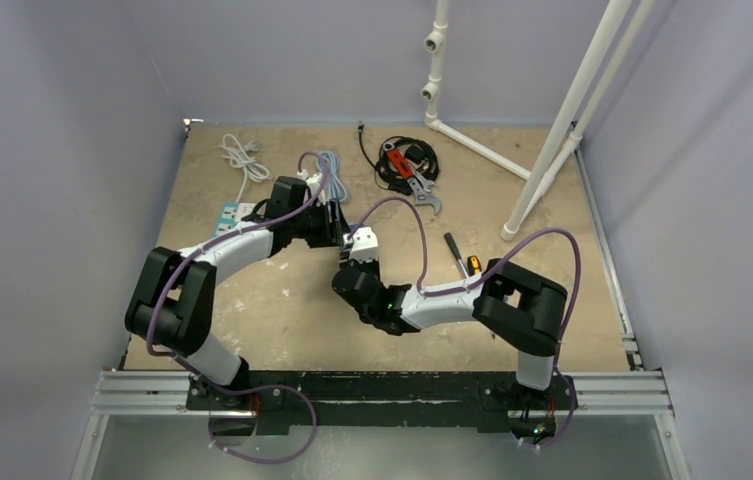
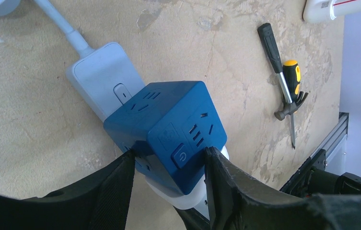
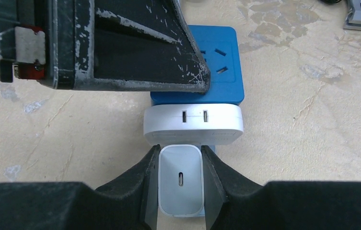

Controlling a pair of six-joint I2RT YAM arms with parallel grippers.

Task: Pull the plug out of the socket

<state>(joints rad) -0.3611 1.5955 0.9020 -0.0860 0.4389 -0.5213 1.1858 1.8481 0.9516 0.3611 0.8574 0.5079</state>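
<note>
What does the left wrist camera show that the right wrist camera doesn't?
Only the left wrist view shows the hammer, the screwdriver and the white cabled plug seated against the blue socket cube. Only the right wrist view shows the white charger clamped in the right gripper, port facing the camera. Both show the blue socket cube, the white USB block on it and the left gripper holding the cube.

The top view looks down from high above the near edge over the whole table point(image 1: 282, 320). Both wrist views sit close (facing each other) and share the cube point(image 2: 168, 120): between the left fingers point(image 2: 111, 191), just beyond the plug point(image 3: 180, 179) in the right fingers point(image 3: 130, 191).
</note>
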